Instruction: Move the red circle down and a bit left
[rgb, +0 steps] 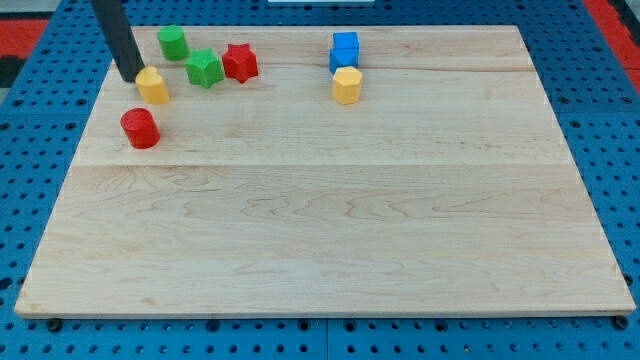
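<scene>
The red circle (140, 128) lies near the board's upper left. My tip (132, 77) rests on the board above it, touching or almost touching the left side of a yellow block (152, 86). The yellow block sits just right of my tip, just above and slightly right of the red circle. The dark rod rises from the tip toward the view's top left.
A green cylinder (173, 43), a green star-like block (204, 68) and a red star (240, 62) sit along the top left. A blue block (344, 49) and a yellow hexagon (346, 85) stand at top centre. The wooden board (330, 230) lies on a blue pegboard.
</scene>
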